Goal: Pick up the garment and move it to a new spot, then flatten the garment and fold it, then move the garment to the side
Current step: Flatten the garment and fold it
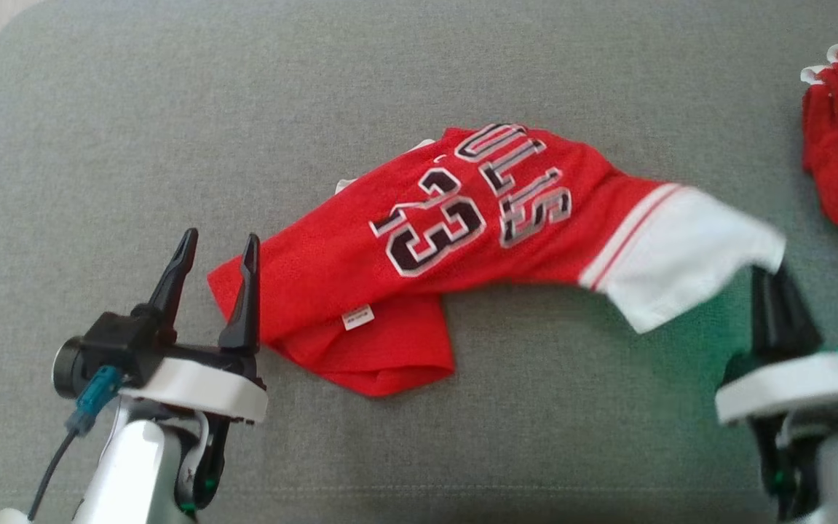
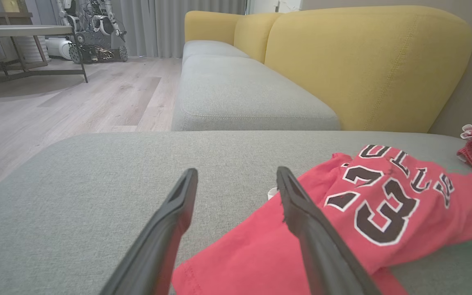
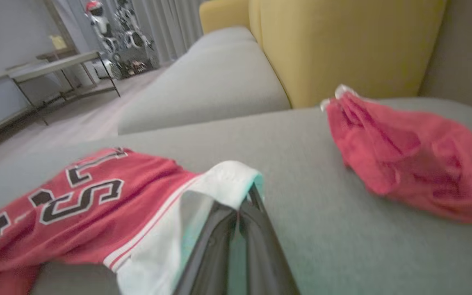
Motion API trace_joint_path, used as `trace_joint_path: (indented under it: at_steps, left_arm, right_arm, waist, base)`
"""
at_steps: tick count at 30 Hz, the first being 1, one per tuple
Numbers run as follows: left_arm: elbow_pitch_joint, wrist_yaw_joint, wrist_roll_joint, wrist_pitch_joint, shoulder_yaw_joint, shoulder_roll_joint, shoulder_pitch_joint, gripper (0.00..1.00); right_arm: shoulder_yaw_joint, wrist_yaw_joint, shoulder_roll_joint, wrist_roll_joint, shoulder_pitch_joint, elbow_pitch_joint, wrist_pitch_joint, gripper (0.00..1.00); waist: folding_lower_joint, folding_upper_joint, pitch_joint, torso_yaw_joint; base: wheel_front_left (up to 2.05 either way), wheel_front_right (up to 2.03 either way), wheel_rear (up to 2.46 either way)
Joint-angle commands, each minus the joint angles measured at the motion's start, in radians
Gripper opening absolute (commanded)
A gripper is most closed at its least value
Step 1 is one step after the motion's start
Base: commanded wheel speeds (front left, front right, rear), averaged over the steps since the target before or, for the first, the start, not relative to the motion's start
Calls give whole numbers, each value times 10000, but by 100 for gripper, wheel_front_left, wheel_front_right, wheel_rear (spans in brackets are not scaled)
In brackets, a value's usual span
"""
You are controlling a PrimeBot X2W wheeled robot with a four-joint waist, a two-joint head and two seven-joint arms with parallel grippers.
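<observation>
Grey sofa cushion (image 1: 135, 109) carries red mesh jersey (image 1: 360, 269), crumpled at centre. Likely light, limp, drapes and stretches; grip at corners. Right claw (image 3: 244, 200) clamped on white band (image 1: 688, 247). Left claw (image 1: 220, 236) apart at red corner.

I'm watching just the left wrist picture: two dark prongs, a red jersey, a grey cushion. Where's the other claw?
Observer: The right claw is shut on the white end of the red numbered jersey.
Operator: Anything on the shirt hidden from me?
Observer: A small white label sits at its hem, seen from the head view.
Operator: And the red scrap at my edge?
Observer: A second crumpled red garment, lying apart from the jersey.
</observation>
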Motion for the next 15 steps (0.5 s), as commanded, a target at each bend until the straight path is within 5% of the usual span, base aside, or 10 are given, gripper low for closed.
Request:
trace_joint_path:
  at_steps: [1,9,10,11,15]
  left_arm:
    - [-320,-17,59,-124,301,165,-144,100]
    - [-292,-29,37,-124,308,210,-172,100]
    - [-283,-32,38,-124,299,216,-173,100]
    - [-274,-32,39,-124,293,224,-168,100]
    - [-236,-23,38,-124,264,261,-113,100]
  right_arm:
    - [114,-9,53,19,-22,-11,75,0]
    - [13,-9,114,-14,15,1390,358,0]
    - [1,-9,119,-12,-39,1445,303,33]
    - [-36,-9,122,-66,-46,1510,337,100]
    - [-326,-9,129,-211,-1,1237,134,100]
  waist:
    - [0,0,32,4]
    - [0,0,88,-82]
    - [0,0,77,-91]
    - [0,0,61,-102]
    - [0,0,-54,-119]
  base:
    - [0,0,0]
    - [0,0,0]
    - [0,0,0]
    - [0,0,0]
    - [0,0,0]
